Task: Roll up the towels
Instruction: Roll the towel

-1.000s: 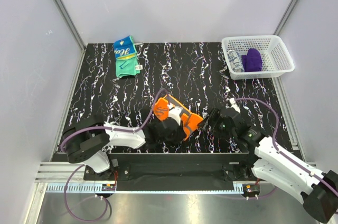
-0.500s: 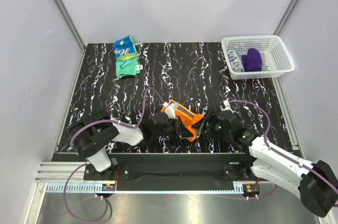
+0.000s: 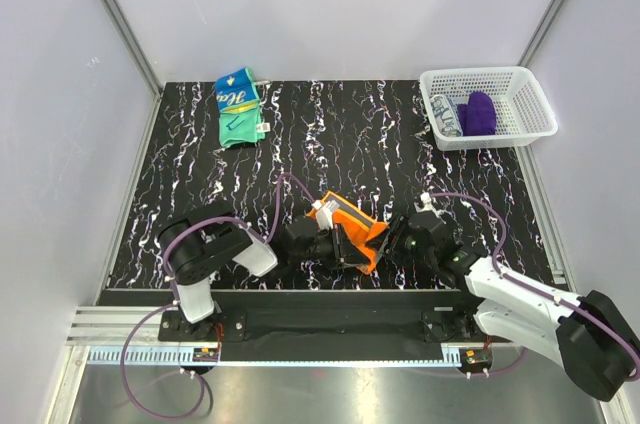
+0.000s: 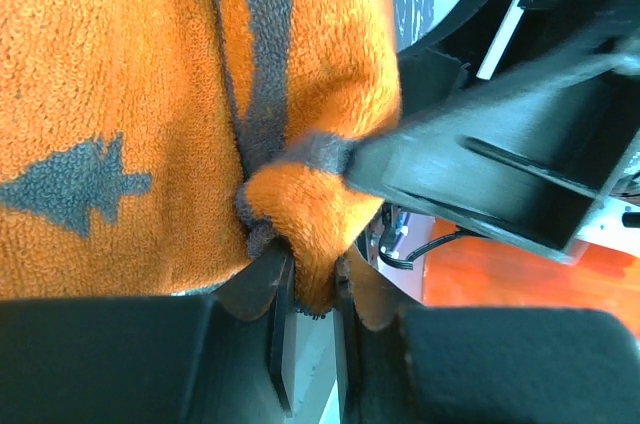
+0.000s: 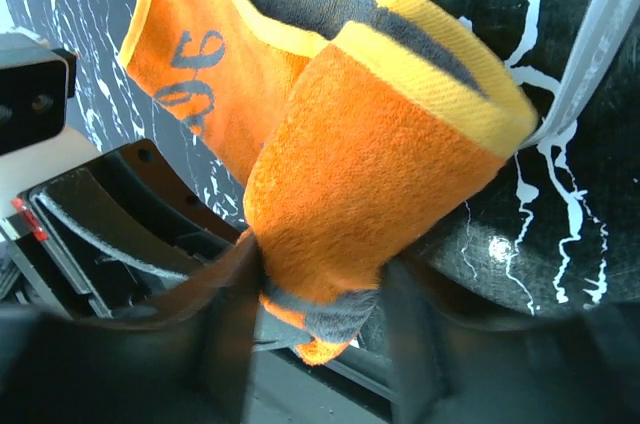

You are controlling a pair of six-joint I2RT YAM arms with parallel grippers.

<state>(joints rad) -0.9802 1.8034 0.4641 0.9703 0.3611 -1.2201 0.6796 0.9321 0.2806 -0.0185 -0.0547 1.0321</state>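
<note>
Top external first: finds the orange towel (image 3: 350, 227) bunched just inside the near edge of the table (image 3: 400, 134), about mid-width, boxed in from both sides. Pinches it from the left with the left gripper (image 3: 335, 247), low and flat to the surface. Meets it from the right with the right gripper (image 3: 388, 239), tips almost nose to nose.

Over to the left wrist: shows a grey-trimmed fold nipped tight between the narrow fingers (image 4: 280, 334), jaws nearly together, with the other arm's black finger right against the same bulge.

Right wrist now: closes around the towel's end with both fingers (image 5: 225, 334) still apart, cloth narrow there and fanning wide beyond. Turns the yellow hem up, with a grey-edged corner poking out past the tips.

Back on top: leaves a broad stretch of open black marbled surface beyond the pair, out to the far edge. Puts the teal towel (image 3: 238, 104) folded flat at the far left, close to that far edge and well apart from the action. Parks the white basket (image 3: 540, 109) in the far right corner, purple cloth (image 3: 480, 114) inside. Drapes purple cables (image 3: 480, 201) over the near strip on both sides.
</note>
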